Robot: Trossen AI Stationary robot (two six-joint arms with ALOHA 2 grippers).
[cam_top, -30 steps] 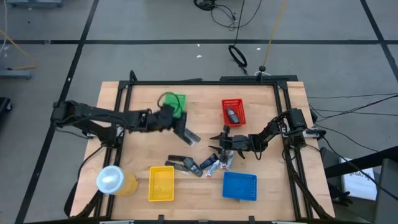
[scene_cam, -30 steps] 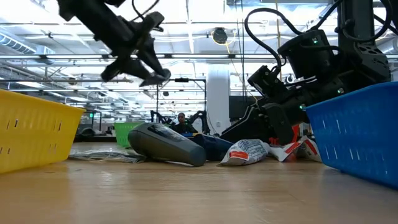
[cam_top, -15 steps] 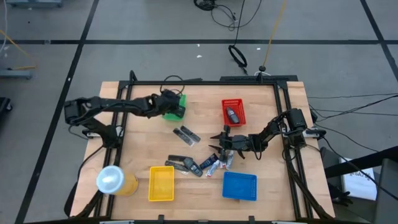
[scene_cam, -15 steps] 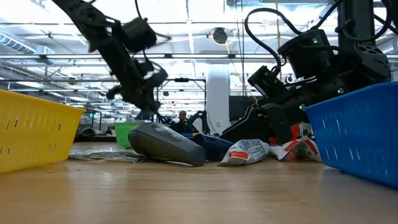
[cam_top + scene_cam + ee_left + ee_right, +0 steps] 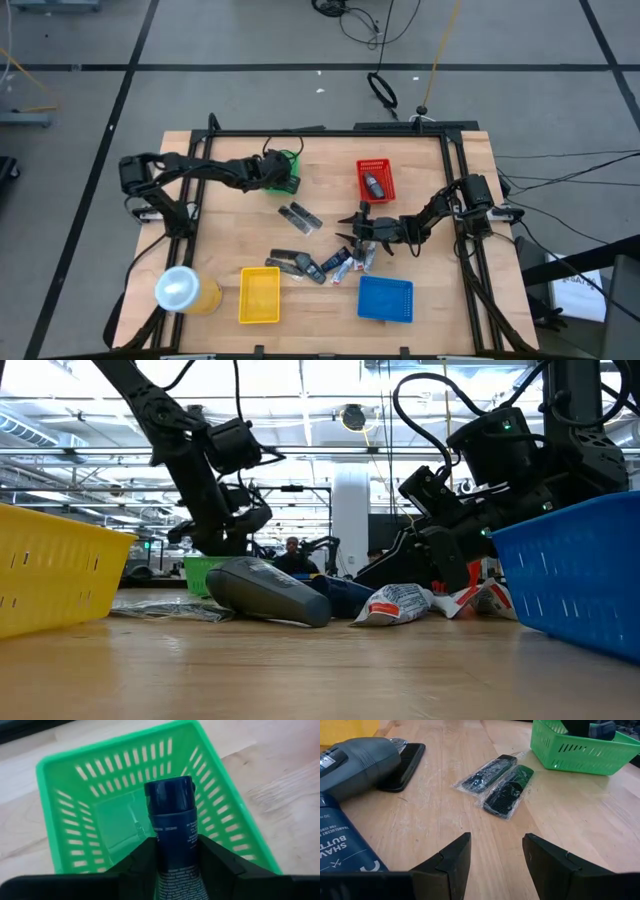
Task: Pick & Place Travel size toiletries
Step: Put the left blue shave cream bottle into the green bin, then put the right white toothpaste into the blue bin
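- The yellow cup (image 5: pixel 179 290) stands at the bench's (image 5: pixel 230 230) near-left corner, with the yellow basket (image 5: pixel 259 296) just to its right.
- The left claw (image 5: pixel 283 176) hovers over the green basket (image 5: pixel 290 161) at the far left of the bench. Its fingers (image 5: pixel 137 865) press both sides of a dark blue tube (image 5: pixel 173 827), whose cap points down into the basket's hollow.
- A second ago this claw hung over the two wrapped dark pieces to the right of the green basket; it has since swung back and now sits above the basket.
- Two wrapped dark pieces (image 5: pixel 300 215) lie side by side on the bench between the green basket and the middle pile, well apart from both claws.
- The pile of toiletries (image 5: pixel 325 263) lies mid-bench: a grey oblong piece (image 5: pixel 268 592), small tubes and packets touching each other.
- The red basket (image 5: pixel 377 180) at the far middle holds one dark grey piece (image 5: pixel 373 186).
- The right claw (image 5: pixel 352 228) rests low just beside the pile's right end, its fingers (image 5: pixel 452 859) parted and gripping nothing; it has not moved over the second.
- The blue basket (image 5: pixel 385 299) sits near the front, right of the pile.
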